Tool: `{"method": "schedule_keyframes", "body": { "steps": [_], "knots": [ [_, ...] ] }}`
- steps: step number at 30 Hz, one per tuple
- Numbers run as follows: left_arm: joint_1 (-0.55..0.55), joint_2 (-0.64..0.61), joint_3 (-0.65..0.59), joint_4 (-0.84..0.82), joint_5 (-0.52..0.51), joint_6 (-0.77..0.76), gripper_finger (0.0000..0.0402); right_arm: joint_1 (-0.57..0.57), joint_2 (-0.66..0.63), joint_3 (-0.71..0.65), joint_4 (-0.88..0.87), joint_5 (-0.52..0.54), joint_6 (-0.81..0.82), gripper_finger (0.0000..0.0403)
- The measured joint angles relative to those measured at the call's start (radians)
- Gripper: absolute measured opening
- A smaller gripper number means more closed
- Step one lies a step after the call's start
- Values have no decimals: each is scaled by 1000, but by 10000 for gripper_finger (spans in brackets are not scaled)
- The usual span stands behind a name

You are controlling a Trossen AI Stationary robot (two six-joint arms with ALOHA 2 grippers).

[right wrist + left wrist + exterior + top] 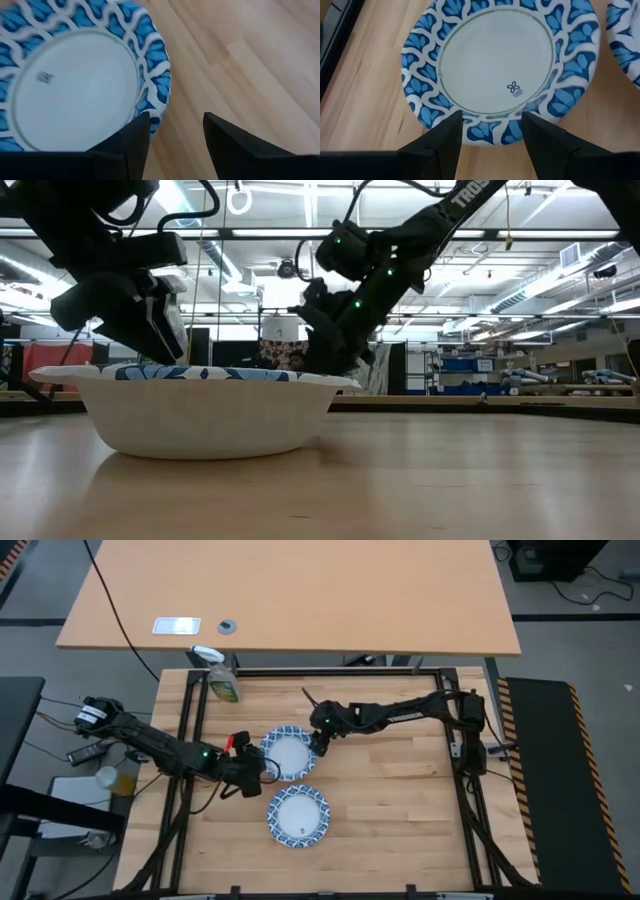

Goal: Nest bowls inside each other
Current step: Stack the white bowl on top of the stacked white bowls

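Two white bowls with blue-patterned rims rest on their bases on the wooden table. One bowl [288, 752] [495, 55] [70, 85] sits mid-table, and the other [298, 815] [205, 410] [626, 40] lies nearer the front edge. My left gripper [262, 775] [492, 130] is open at the mid-table bowl's near-left rim, its fingers on either side of a stretch of rim. My right gripper [320, 743] [175, 125] is open at that bowl's right rim, one finger over the rim's edge and the other over bare wood. I cannot see either one touching the bowl.
A green-yellow spray bottle [222, 680] stands at the table's far left corner. Black frame rails [185, 710] run along the table's sides. Bare wood [400, 810] stretches to the right of the bowls. A separate desk [300, 590] stands beyond the far edge.
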Motion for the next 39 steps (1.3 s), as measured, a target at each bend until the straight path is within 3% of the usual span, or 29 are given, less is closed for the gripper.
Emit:
{"method": "schedule_keyframes", "body": {
  "steps": [6,10,13,17,20,26,34,39],
  "knots": [
    [-17,-28,41,-69,0,5,205,12,-54,-1,-48,0,-25,192],
    [-52,-67,92,-74,1,28,205,58,-133,1,-93,4,-144,192],
    [-105,-75,102,-63,66,10,205,129,-153,1,-186,2,-210,192],
    [-231,-23,93,-64,199,-145,205,247,-155,-43,-255,18,-192,192],
    [-357,26,92,-43,209,-274,205,344,-155,-111,-242,98,-131,192],
    [-502,189,92,53,139,-413,205,489,-154,-231,-30,172,-57,192],
    [-483,355,92,147,103,-413,205,560,-154,-376,247,215,-9,192],
    [-495,406,92,230,10,-383,205,585,-154,-471,482,228,0,192]
  ]
}}
